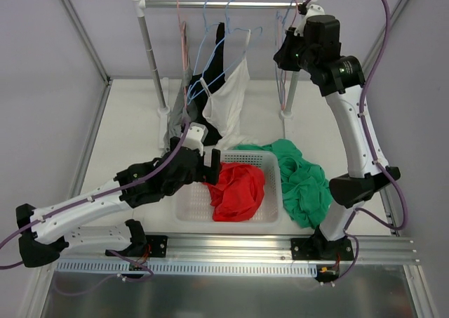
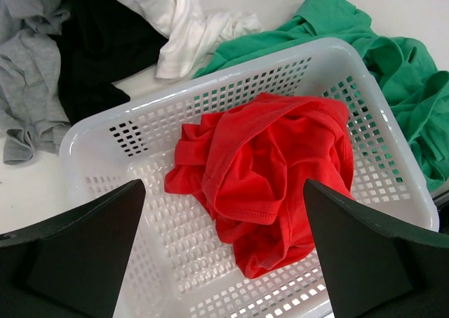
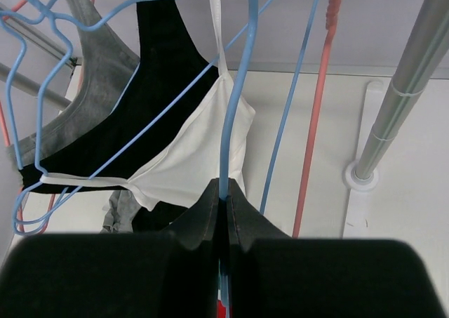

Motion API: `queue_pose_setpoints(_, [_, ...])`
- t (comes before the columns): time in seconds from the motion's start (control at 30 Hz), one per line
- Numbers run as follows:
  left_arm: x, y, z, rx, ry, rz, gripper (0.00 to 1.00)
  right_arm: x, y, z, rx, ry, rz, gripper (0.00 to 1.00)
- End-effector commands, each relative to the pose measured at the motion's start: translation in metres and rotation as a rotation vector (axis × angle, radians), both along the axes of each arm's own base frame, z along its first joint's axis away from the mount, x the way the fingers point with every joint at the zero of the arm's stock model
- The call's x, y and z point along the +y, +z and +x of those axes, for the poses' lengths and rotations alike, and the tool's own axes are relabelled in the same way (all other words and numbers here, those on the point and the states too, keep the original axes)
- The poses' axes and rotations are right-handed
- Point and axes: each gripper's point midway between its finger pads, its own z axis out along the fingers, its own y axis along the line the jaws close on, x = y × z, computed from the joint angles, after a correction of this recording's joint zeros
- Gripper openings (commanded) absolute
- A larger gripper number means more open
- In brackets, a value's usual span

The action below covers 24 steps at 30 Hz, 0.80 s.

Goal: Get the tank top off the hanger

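While limp on wire hanger (image 3: pixel 228 114), white tank top (image 3: pixel 203 156) w/ thin straps (image 3: pixel 216 30)

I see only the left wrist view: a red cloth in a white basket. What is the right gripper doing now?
Observer: The right gripper is shut on a blue hanger wire, up near the rail.
Operator: Is the white tank top on a hanger?
Observer: Yes. The white tank top hangs by its strap from a blue hanger. That is not the gripped one.
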Motion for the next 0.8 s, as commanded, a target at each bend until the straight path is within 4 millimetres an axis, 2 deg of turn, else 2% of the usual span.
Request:
queue_pose_setpoints(0.0, [-0.006, -0.001, 0.001, 0.024, 0.003, -0.028, 0.99, 0.011, 0.001, 0.005, -0.013, 0.075, 0.018, 0.00])
queue_pose_setpoints(0.03, [-0.008, -0.002, 0.001, 0.029, 0.000, -0.027, 0.99, 0.014, -0.013, 0.005, 0.020, 0.091, 0.010, 0.00])
queue_pose_setpoints(0.13, [-0.016, 0.001, 0.001, 0.033, -0.022, -0.039, 0.99, 0.017, -0.024, -0.001, 0.051, 0.117, 0.008, 0.00])
queue_pose_setpoints(0.17, [-0.018, 0.002, 0.001, 0.033, -0.029, -0.040, 0.99, 0.019, -0.033, -0.002, 0.075, 0.126, 0.004, 0.00])
queue_pose_setpoints(0.4, [-0.031, 0.015, -0.003, 0.023, -0.090, -0.085, 0.99, 0.007, -0.054, -0.009, 0.120, 0.092, -0.026, 0.02])
queue_pose_setpoints(0.47, [-0.041, 0.019, -0.006, 0.021, -0.142, -0.091, 0.99, 0.006, -0.046, -0.017, 0.102, 0.100, -0.015, 0.15])
queue_pose_setpoints(0.5, [-0.046, 0.024, -0.006, 0.013, -0.161, -0.109, 0.99, 0.005, -0.043, -0.020, 0.096, 0.102, -0.012, 0.28])
queue_pose_setpoints(0.57, [-0.058, 0.029, -0.007, 0.005, -0.213, -0.117, 0.98, 0.000, -0.029, -0.029, 0.065, 0.098, -0.003, 0.34])
queue_pose_setpoints(0.7, [-0.089, 0.048, -0.008, -0.037, -0.322, -0.169, 0.99, -0.013, 0.000, -0.055, 0.002, 0.101, 0.023, 0.73])
queue_pose_setpoints(0.73, [-0.100, 0.050, -0.007, -0.047, -0.357, -0.163, 0.99, -0.017, 0.001, -0.061, 0.002, 0.101, 0.026, 0.73])
queue_pose_setpoints(0.77, [-0.107, 0.054, -0.007, -0.056, -0.389, -0.170, 0.99, -0.024, 0.013, -0.078, -0.036, 0.119, 0.011, 0.73])
